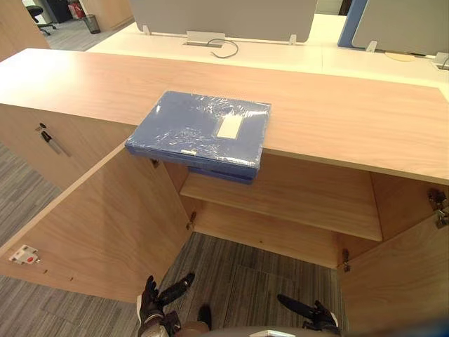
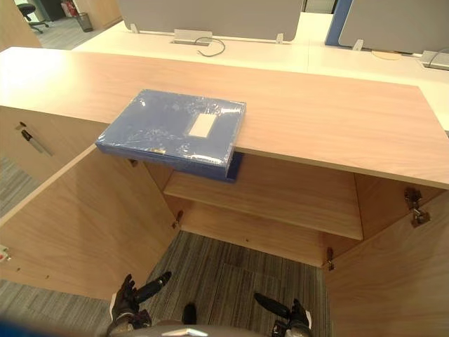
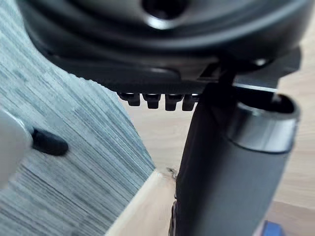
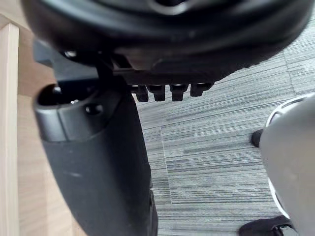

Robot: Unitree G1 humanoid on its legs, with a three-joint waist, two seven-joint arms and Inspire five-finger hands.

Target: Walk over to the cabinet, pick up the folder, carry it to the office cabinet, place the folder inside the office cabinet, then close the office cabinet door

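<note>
Left hand: hanging low over the carpet, just in front of the left door, spreading loosely with the thumb sticking out, gripping nothing.
Right hand: hanging at the same low height, well apart from the left hand, likewise spreading loosely with the thumb pointing inward, gripping nothing.
Carpet: grey and striped, lying under both hands and running up to the foot of the cabinet.
Left door: standing swung wide open toward the camera, near the left hand.
Right door: standing open on the opposite side, carrying a metal hinge near its upper edge.
Shelf: sitting inside the open cabinet, dividing it into 2 levels.
Cabinet top: light wood, stretching across the view above the opening.
Folder: blue, wrapped in shiny plastic, bearing 1 white label; lying flat on the cabinet top, overhanging its front edge above the opening and the left door, well apart from both hands.
Key: sticking in the lock of the neighbouring closed door, left of the opening.
Desk: white, standing behind the cabinet, carrying grey screens and a dark cable.
</note>
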